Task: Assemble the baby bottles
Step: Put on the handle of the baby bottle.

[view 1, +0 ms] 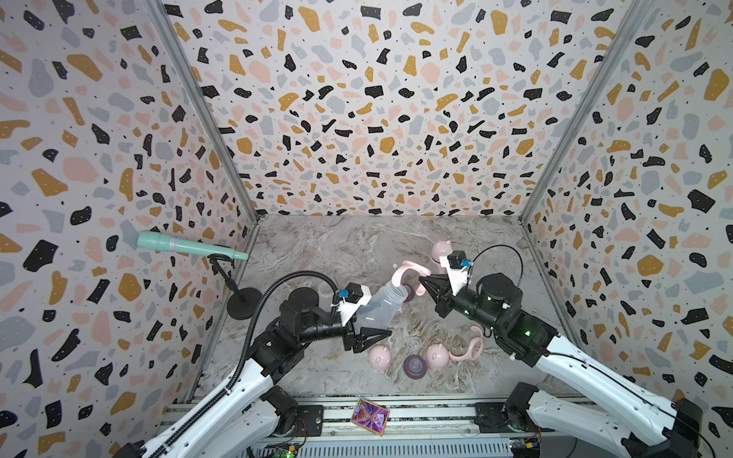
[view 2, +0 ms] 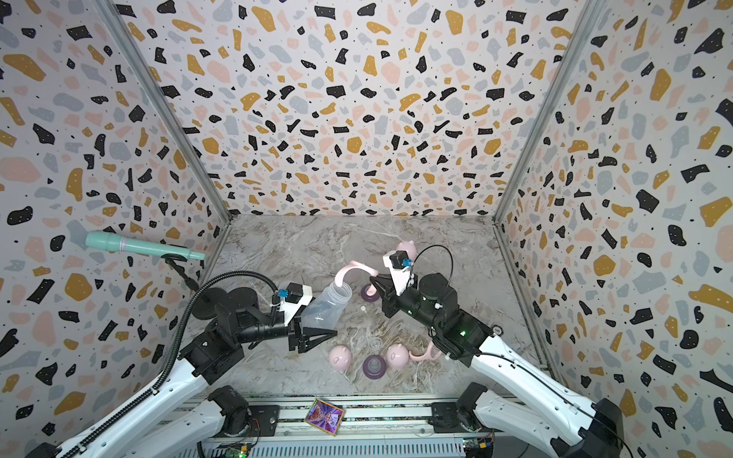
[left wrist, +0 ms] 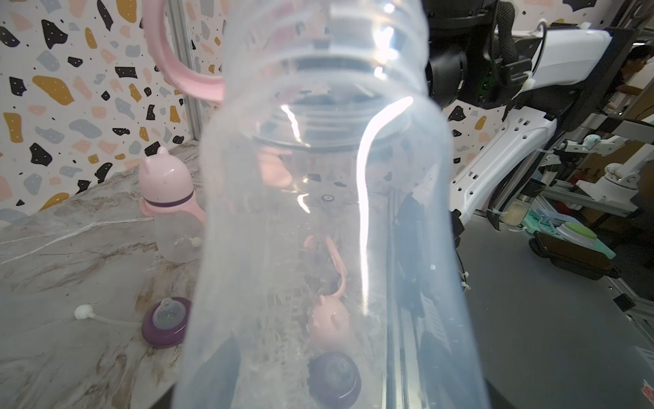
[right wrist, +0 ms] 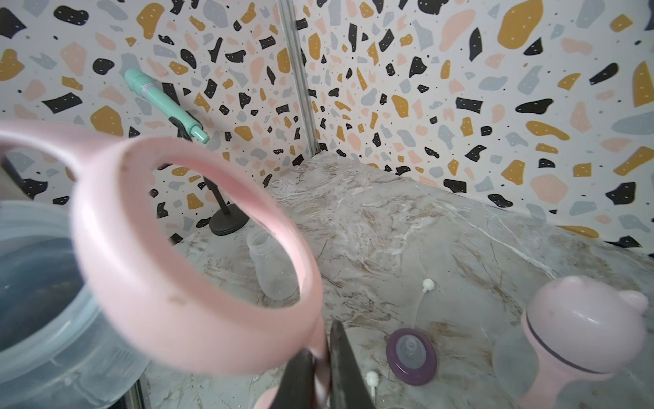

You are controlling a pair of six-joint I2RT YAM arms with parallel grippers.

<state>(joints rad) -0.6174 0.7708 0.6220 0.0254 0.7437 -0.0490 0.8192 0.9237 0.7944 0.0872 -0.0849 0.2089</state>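
My left gripper (view 1: 373, 333) is shut on the lower part of a clear bottle (view 1: 378, 307), which is held tilted with its threaded mouth up and to the right; this bottle (left wrist: 325, 212) fills the left wrist view. My right gripper (view 1: 423, 280) is shut on one handle of a pink two-handled collar (view 1: 408, 273). The collar's ring (right wrist: 191, 255) hangs just at the bottle's mouth (right wrist: 39, 283). One assembled baby bottle (view 1: 442, 250) with a pink eared cap stands at the back right.
On the marble table (view 1: 317, 246) lie two pink caps (view 1: 380, 357) (view 1: 437, 355), a purple teat ring (view 1: 414, 365), another purple ring (view 1: 410, 294) and a second pink collar (view 1: 472, 345). An open clear bottle (right wrist: 272, 265) stands near the microphone stand (view 1: 244, 303). A card (view 1: 370, 416) lies on the front rail.
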